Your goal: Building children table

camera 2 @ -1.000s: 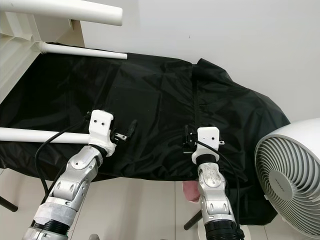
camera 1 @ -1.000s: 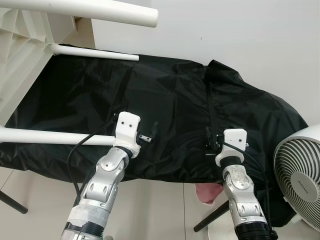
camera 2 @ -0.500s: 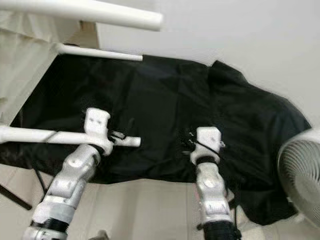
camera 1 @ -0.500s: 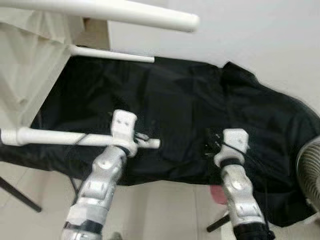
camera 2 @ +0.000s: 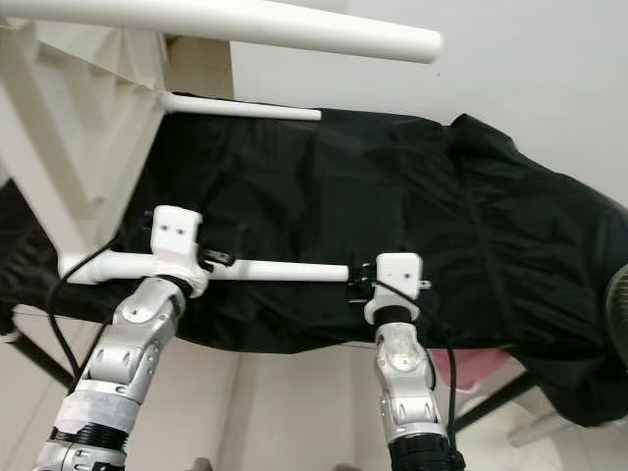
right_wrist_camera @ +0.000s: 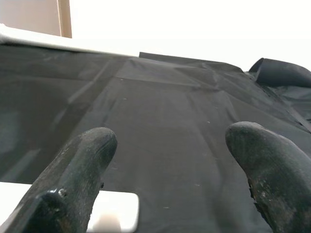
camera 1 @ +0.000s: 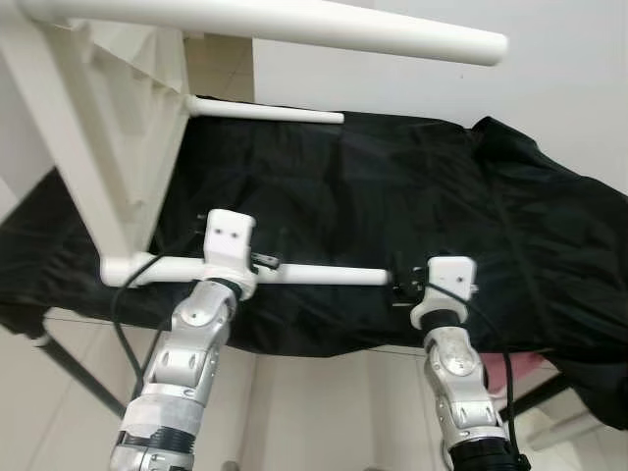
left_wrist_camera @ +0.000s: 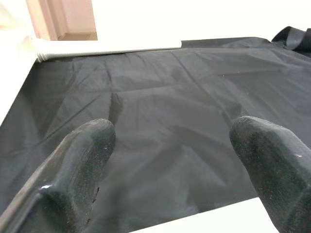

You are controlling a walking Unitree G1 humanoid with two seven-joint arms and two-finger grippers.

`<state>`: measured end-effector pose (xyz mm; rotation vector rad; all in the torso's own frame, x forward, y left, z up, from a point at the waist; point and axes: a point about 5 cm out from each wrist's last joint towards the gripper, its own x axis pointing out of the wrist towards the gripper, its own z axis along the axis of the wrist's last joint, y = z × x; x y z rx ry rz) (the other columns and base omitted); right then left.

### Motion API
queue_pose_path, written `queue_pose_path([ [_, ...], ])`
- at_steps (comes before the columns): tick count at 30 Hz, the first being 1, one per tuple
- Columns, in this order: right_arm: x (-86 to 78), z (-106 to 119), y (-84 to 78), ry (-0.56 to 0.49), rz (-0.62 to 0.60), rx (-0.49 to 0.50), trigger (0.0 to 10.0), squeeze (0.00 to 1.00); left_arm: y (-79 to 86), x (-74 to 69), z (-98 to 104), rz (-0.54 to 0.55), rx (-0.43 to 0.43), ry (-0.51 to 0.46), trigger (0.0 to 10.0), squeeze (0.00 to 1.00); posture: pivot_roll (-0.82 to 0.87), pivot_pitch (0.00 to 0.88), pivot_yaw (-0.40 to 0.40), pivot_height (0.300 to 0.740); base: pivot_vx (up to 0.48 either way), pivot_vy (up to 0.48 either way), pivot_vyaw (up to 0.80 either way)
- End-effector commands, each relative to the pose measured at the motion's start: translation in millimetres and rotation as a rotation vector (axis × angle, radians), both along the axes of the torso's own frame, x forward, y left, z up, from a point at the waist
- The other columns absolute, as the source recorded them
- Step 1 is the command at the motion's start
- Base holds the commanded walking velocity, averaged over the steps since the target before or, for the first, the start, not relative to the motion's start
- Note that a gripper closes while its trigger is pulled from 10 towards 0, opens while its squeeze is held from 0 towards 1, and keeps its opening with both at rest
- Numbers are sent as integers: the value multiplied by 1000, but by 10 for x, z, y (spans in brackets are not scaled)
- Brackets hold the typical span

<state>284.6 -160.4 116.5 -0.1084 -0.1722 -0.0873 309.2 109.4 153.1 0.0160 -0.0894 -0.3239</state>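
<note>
A white children's table (camera 1: pixel 93 147) was seen tipped on its side at the upper left of the head views, its underside ribs turned toward the camera and its round white legs running out to the right. One leg (camera 1: pixel 294 25) crossed the top edge of the frame. A second, thinner-looking far leg (camera 1: pixel 265 111) lay in the upper middle on the black cloth (camera 1: pixel 412 196) that covered the wide surface across the centre. A third, near leg (camera 1: pixel 314 275) stretched horizontally through the middle of the frame above the cloth's front edge.

The left gripper (left_wrist_camera: pixel 172 160) was held at the centre left of the head view, just at the near leg, with its white wrist block (camera 1: pixel 229 238) overlapping the leg; in the left wrist view its two black fingers (left_wrist_camera: pixel 82 155) were spread wide, with cloth and a white strip visible between them, and nothing was pinched. The right gripper (right_wrist_camera: pixel 170 165) was held at the centre, near the free end of the near leg; its fingers (right_wrist_camera: pixel 85 160) were likewise spread apart, and a blurred white piece was seen low beside one of them. Whether either gripper touched the leg could not be told.

A pink object (camera 1: pixel 496 368) showed under the cloth's lower right edge, and pale floor tiles (camera 1: pixel 324 412) filled the bottom of the frame.
</note>
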Motion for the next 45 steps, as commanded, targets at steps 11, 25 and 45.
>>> queue_pose_path([
  [11, 28, -38, -61, 9, 18, -32, 10000, 0, -129, -50, 66, -52, 72, -65, 10000, 0, -14, 0, -58, 740, 0, 0, 0],
  [25, 33, -13, -1, -11, 45, -46, 10000, 0, -131, -24, 108, -54, 55, -64, 10000, 0, -13, 0, -56, 740, 0, 0, 0],
  [45, 77, 5, -8, -29, 39, -49, 10000, 0, -138, 54, 211, -55, 108, -114, 10000, 0, -11, 0, -16, 740, 0, 113, 0],
])
